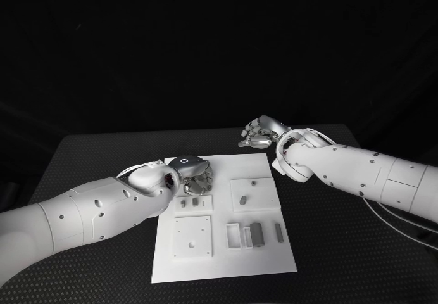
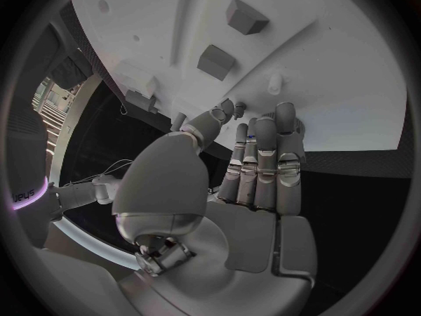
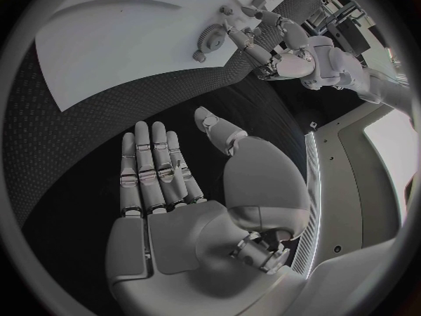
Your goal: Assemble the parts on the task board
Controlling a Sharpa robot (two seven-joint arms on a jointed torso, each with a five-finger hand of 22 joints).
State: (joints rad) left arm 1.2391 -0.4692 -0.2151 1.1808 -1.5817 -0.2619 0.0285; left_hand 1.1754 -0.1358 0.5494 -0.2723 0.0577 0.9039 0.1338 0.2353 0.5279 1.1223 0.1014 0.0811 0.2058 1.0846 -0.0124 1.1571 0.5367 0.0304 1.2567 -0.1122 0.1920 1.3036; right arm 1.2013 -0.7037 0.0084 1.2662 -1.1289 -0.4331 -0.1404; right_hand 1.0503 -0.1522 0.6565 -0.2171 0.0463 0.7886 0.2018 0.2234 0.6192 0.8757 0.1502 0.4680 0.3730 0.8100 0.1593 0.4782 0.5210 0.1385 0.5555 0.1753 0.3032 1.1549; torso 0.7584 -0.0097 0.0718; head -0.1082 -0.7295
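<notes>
The white task board (image 1: 228, 266) lies in the middle of the black table. My left hand (image 1: 190, 172) is over its far left corner, fingers stretched side by side with the tips down at the board (image 2: 333, 84). A grey gear (image 3: 209, 35) lies right at those fingertips; whether the left hand (image 3: 290, 53) grips it is not clear. A small peg (image 2: 274, 84) stands just past the fingers. My right hand (image 1: 260, 134) hovers beyond the board's far edge with a flat, bare palm (image 3: 167, 182) and nothing in it.
Raised white plates sit on the board: one with two small grey pieces (image 1: 190, 203), one with a peg (image 1: 243, 201), one with holes (image 1: 192, 237). Two grey blocks (image 1: 256, 233) stand in a row near the front right. Black table (image 1: 347, 253) surrounds the board.
</notes>
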